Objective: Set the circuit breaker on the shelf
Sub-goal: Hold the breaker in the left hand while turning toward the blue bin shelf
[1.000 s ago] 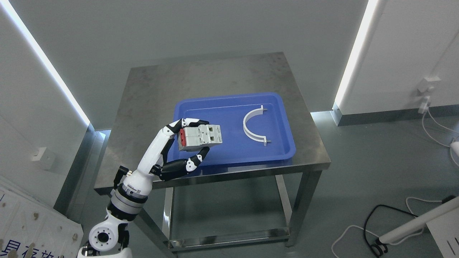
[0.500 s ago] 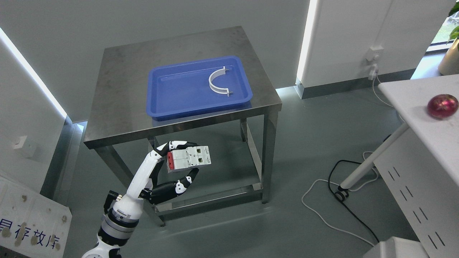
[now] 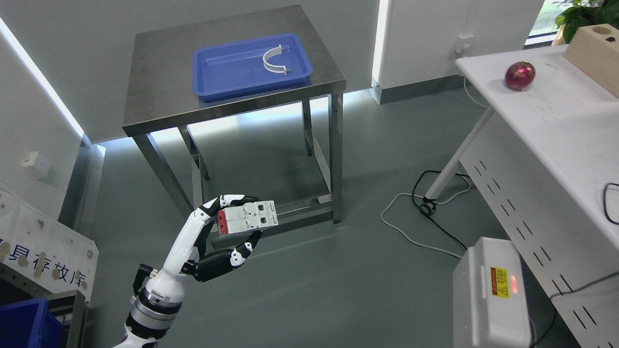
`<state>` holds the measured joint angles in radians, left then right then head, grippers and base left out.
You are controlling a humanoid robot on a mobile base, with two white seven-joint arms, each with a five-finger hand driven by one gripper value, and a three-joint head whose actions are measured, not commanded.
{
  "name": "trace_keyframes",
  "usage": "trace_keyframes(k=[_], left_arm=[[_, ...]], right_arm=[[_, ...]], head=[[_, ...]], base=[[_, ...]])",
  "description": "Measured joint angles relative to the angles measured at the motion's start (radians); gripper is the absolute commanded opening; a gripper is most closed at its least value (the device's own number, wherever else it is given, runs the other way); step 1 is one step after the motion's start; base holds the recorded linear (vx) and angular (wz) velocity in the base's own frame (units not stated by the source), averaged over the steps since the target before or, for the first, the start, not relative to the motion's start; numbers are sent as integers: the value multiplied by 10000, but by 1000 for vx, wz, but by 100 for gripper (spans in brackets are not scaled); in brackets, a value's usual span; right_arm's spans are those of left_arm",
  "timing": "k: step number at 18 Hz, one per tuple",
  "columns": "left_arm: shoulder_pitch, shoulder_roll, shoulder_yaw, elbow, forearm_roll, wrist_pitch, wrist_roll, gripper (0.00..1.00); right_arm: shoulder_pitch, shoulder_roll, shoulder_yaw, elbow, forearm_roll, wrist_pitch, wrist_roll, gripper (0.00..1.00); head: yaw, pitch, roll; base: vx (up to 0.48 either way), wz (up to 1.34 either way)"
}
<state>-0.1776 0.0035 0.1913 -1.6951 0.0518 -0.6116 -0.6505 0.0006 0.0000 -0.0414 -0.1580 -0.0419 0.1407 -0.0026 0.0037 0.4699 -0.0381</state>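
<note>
My left hand comes up from the lower left and is shut on the circuit breaker, a grey-white block with a red end face. Black-tipped fingers press on its top and the thumb presses from below. It hangs in the air over the grey floor, in front of the steel table. On that table lies the blue tray with a white curved clamp in it. No shelf is clearly visible. My right arm is out of sight.
A white table at the right carries a dark red ball and a wooden block. A white box with a warning label stands on the floor below it, with cables nearby. A blue bin sits at lower left.
The whole picture has shifted: the camera pulled back and turned right, so the steel table now lies farther away and the white table shows more. My left hand still holds the breaker.
</note>
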Motion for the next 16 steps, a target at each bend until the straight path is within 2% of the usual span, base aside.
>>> trace_keyframes(k=[4, 8, 12, 16], left_arm=[[-309, -10, -89, -47, -36, 23, 4, 15], [-510, 29, 4, -76, -64, 154, 20, 15], [-683, 345, 90, -98, -74, 138, -6, 15], [-1428, 563, -181, -119, -172, 76, -666, 15]], right_arm=[[4, 0, 0, 0, 2, 11, 0, 100], [-3, 0, 0, 0, 1, 11, -32, 100], [-13, 0, 0, -1, 0, 4, -107, 100], [-9, 0, 0, 0, -2, 3, -7, 100]], head=[[0, 0, 0], [0, 0, 0], [0, 0, 0], [0, 0, 0]], base=[[-419, 166], [-314, 1071], [-288, 1829], [-279, 1872]])
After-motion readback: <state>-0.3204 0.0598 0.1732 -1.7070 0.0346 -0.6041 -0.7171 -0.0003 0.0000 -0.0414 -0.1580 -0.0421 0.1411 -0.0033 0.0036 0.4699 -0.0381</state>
